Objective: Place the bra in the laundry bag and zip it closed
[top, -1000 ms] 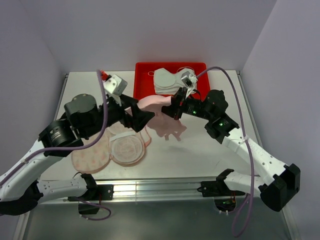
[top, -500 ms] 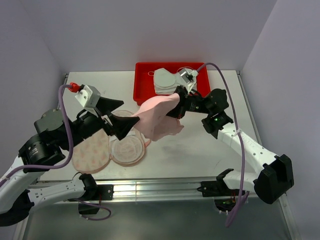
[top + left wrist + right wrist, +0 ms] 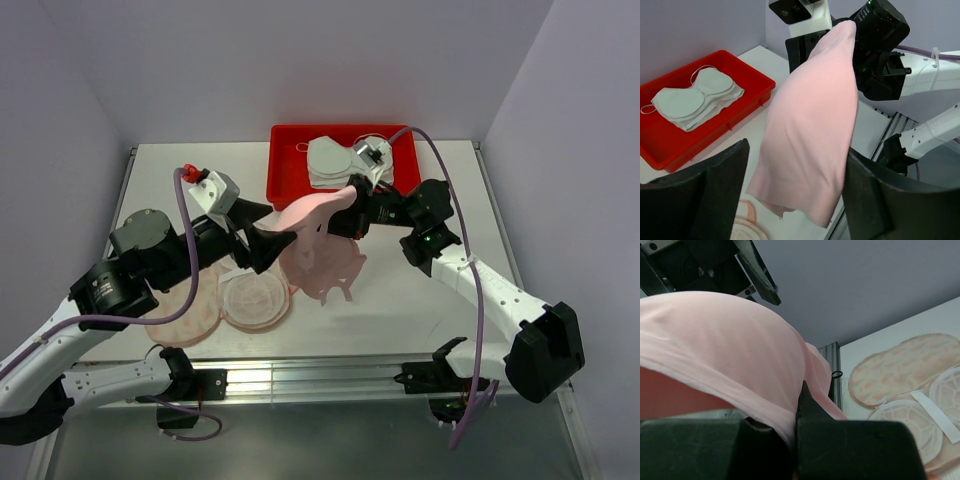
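My right gripper [image 3: 350,205] is shut on the top edge of a pale pink bra [image 3: 325,250] and holds it up in front of the red tray. The bra hangs down, its lower edge well above the table. In the right wrist view the bra [image 3: 725,335] is pinched between my right gripper's [image 3: 799,407] closed fingers. My left gripper [image 3: 280,250] is open at the left edge of the bra, closing on it. In the left wrist view the bra [image 3: 815,125] hangs between my left gripper's fingers. The laundry bag [image 3: 190,312] lies unzipped and spread flat at the front left, partly under my left arm, and shows in the right wrist view [image 3: 900,371].
A red plastic tray [image 3: 288,140] at the back centre holds a white bra [image 3: 335,160]; both show in the left wrist view, the tray [image 3: 670,150] and the white bra [image 3: 695,97]. The bag's round mesh half [image 3: 255,298] lies beside the printed half. Walls close the table's sides.
The right gripper held the bra up and let it hang straighter and lower. The left arm swung back left, then came in again with its open gripper at the bra.
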`<state>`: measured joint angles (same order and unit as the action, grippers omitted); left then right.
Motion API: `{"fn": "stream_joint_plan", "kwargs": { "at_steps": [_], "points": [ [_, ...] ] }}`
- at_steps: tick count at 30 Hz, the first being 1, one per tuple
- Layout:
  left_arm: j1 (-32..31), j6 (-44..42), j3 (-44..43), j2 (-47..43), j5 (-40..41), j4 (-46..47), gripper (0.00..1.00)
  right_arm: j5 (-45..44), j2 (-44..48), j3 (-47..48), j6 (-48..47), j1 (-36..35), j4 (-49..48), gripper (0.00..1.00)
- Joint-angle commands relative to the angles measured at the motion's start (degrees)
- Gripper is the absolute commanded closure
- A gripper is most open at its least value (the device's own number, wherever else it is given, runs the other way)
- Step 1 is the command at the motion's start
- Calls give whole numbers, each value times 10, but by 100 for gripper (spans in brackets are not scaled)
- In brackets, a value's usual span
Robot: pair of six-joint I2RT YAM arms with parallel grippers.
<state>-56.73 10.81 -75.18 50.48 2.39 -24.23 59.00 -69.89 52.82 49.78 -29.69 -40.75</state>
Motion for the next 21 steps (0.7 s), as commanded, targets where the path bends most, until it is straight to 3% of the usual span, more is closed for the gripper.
{"fn": "stream_joint_plan", "kwargs": {
  "at_steps": [1, 3, 6, 7, 9, 10, 11, 13, 14, 16, 21],
  "points": [
    [-3, -16, -5, 3, 1, 27, 27, 0, -5, -11, 22, -2, -49, 100],
    [-3, -18, -12, 8, 15, 16, 36, 1, -5, -10, 19, -3, -42, 100],
    [-3, -18, -17, 11, 38, 18, 67, -7, -5, -5, -6, -5, -1, 100],
    [-3, -15, -18, 9, 43, 22, 82, -8, -3, -6, -10, -5, 4, 100],
    [-3, -11, -19, 7, 65, 23, 97, -14, 5, -12, -26, -5, 19, 91],
    [-3, -8, -22, 6, 74, 20, 100, -19, 10, -11, -34, -5, 32, 84],
    [-3, -6, -23, 6, 88, 17, 100, -25, 20, -10, -64, -4, 51, 69],
    [-3, -3, -25, 7, 101, 10, 100, -74, 35, 16, -116, -3, 168, 52],
    [-3, -2, -25, 7, 107, 2, 100, -93, 52, 36, -170, -3, 240, 38],
    [-3, -1, -29, 8, 123, -3, 100, -136, 71, 46, -223, 1, 278, 24],
    [-3, 2, -41, 10, 132, -13, 100, -224, 129, 90, -311, 17, 431, 13]
  ]
}}
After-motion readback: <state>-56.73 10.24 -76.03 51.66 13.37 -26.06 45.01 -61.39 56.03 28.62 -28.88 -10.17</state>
